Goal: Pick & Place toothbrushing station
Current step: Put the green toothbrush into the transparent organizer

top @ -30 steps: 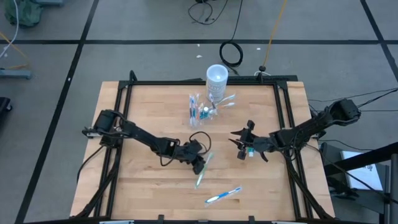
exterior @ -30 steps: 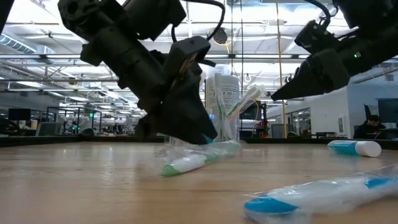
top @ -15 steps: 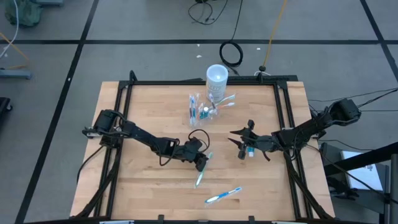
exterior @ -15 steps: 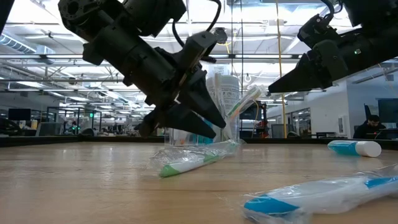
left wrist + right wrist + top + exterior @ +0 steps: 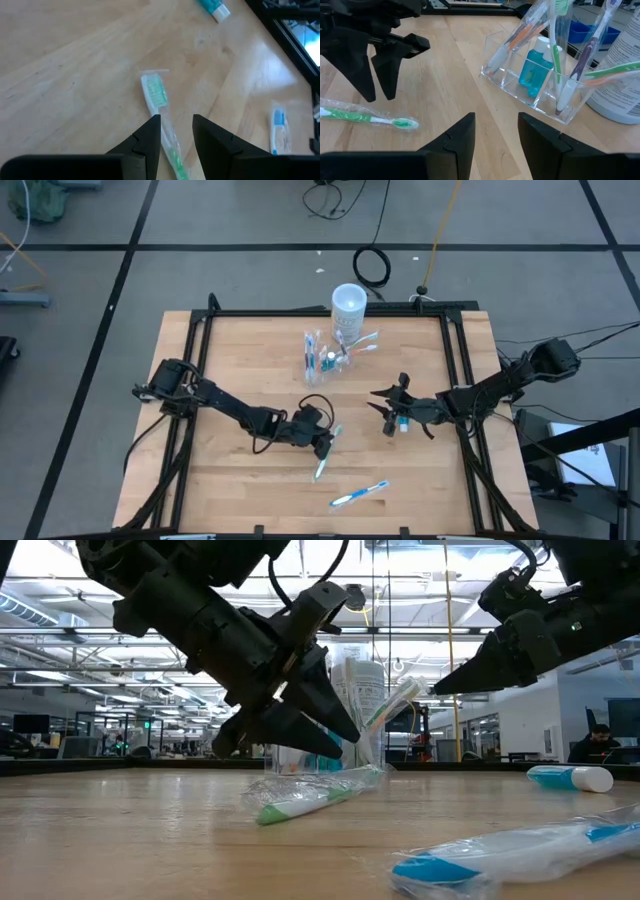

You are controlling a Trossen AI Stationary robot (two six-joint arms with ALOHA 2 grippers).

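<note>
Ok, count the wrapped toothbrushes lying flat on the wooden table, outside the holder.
2: a green-bristled wrapped toothbrush just under the left gripper; a blue-handled wrapped toothbrush nearer the table's front edge. Others stand in the clear plastic holder.

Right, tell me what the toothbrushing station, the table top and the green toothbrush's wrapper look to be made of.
Toothbrushing station: clear hard plastic, probably acrylic; glossy, with the brushes inside showing through its walls.
Table top: pale wood, matt; planks and grain lines show.
Green toothbrush's wrapper: thin clear film, likely plastic; it crinkles and glints around the brush.
</note>
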